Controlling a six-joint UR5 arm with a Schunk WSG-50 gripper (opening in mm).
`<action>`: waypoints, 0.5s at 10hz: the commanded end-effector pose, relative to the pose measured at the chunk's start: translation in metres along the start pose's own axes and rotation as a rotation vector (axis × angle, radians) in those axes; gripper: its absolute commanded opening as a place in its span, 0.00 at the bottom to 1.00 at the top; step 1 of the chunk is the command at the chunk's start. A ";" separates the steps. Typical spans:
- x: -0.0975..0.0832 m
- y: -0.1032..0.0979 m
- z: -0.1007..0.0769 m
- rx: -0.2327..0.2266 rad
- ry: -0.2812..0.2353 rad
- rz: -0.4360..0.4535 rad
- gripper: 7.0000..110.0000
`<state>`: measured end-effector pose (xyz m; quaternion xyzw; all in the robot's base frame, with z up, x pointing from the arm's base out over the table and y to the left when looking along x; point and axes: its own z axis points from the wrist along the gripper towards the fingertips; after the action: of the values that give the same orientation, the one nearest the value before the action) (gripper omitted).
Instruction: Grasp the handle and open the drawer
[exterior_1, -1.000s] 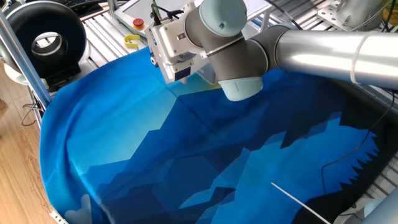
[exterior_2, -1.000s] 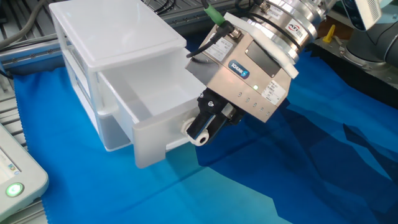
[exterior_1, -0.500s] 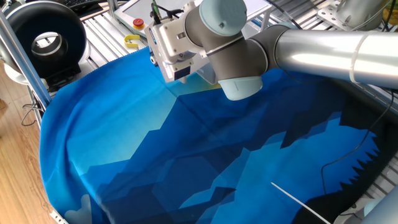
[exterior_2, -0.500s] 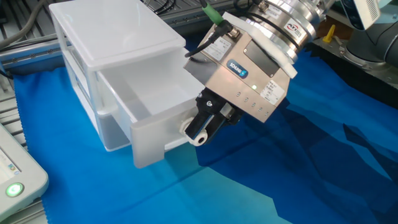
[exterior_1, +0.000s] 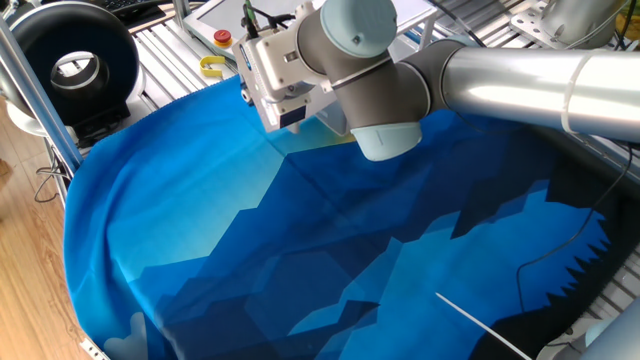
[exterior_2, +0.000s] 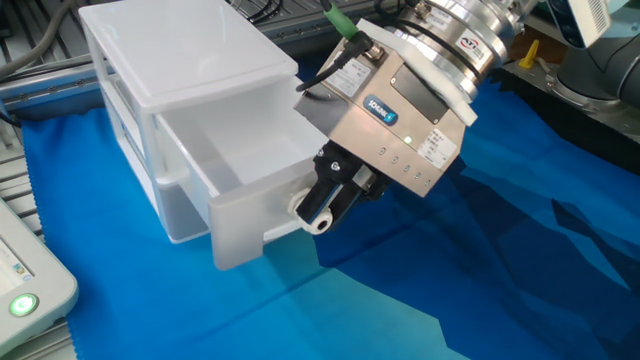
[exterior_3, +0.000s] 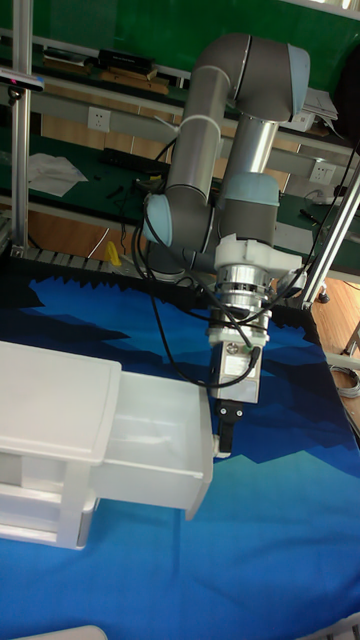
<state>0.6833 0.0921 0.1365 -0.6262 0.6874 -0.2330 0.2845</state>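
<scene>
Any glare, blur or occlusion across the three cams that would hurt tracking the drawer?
One fixed view: sharp, bright specular streak on the arm; arm hides the drawer. The other fixed view: crisp, the drawer white and nearly blown out, gripper clear at its front. Tall fixed view: softer, grainier, dim background, translucent drawer edges washed out.

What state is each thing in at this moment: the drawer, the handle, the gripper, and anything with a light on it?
drawer: pulled well out of its white unit, empty inside.
handle: held between the fingers, partly visible.
gripper: fingers closed at the drawer front, where the handle sits.
pendant: green light lit.
lower drawer: pushed in, closed.
</scene>
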 end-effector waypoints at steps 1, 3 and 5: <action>-0.002 0.006 0.000 -0.031 -0.020 -0.040 0.00; 0.002 0.011 -0.001 -0.052 -0.004 -0.062 0.00; 0.017 0.024 -0.002 -0.104 0.056 -0.075 0.00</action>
<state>0.6730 0.0883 0.1268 -0.6522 0.6773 -0.2276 0.2532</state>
